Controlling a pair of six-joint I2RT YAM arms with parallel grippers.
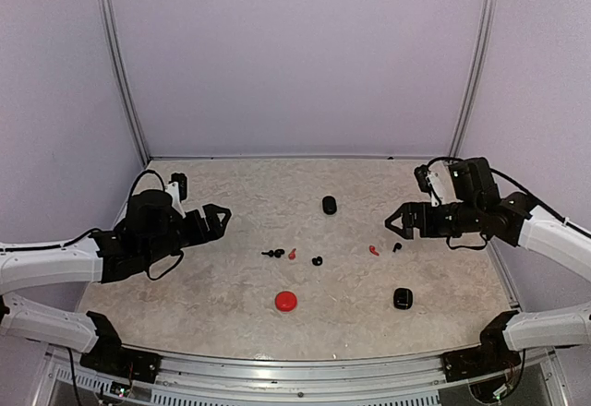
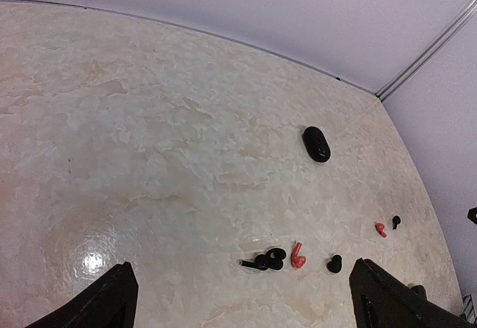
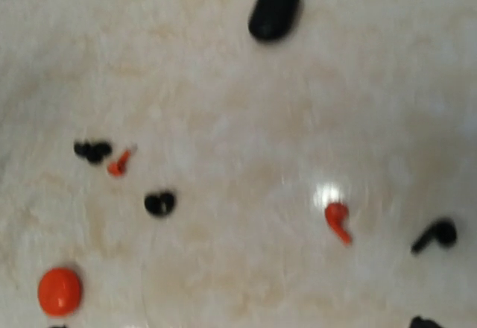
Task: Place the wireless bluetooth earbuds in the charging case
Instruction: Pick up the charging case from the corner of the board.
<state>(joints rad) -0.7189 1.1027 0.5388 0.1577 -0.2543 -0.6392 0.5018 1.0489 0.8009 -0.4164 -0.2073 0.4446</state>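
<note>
Several tiny stemmed earbuds lie mid-table: a black pair (image 1: pixel 272 254), a red one (image 1: pixel 293 255), a black one (image 1: pixel 317 261), another red one (image 1: pixel 373 250) and a black one (image 1: pixel 395 247). A black charging case (image 1: pixel 329 205) lies behind them, a red case (image 1: pixel 286 301) and a second black case (image 1: pixel 402 298) in front. My left gripper (image 1: pixel 217 217) is open and empty, left of the earbuds. Its wrist view shows the black pair (image 2: pixel 264 261) and a red earbud (image 2: pixel 298 256) between its fingers (image 2: pixel 112 302). My right gripper (image 1: pixel 395 226) is open, well above the right red earbud (image 3: pixel 337 221); its fingers are outside its blurred wrist view.
The marbled table (image 1: pixel 212 277) is bounded by purple walls at the back and sides, with metal posts (image 1: pixel 125 83) in the back corners. The far black case (image 2: pixel 316 143) and the red case (image 3: pixel 59 291) also show in the wrist views.
</note>
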